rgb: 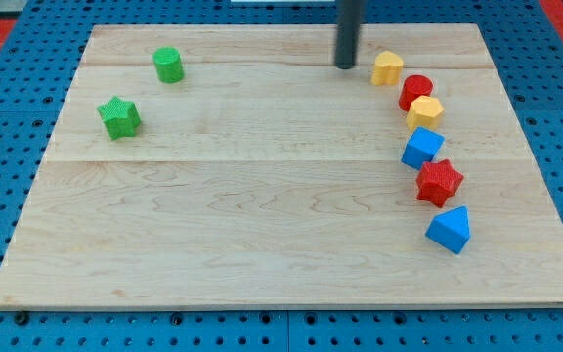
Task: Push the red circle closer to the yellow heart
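Starting nearest, at the view's bottom right, a blue block [450, 230] lies at about four o'clock on the board [262, 196], then a red star [439, 182], a blue cube [422, 148] and a yellow block [424, 111]. Touching it, the red circle [416, 92] sits toward two o'clock, just beside the yellow heart [387, 67]. My tip [346, 65], with no jaws to spread or press, rests at nine o'clock of the heart. A careless push could scatter the crowded column. Round, the circle shows no long axis or heading.
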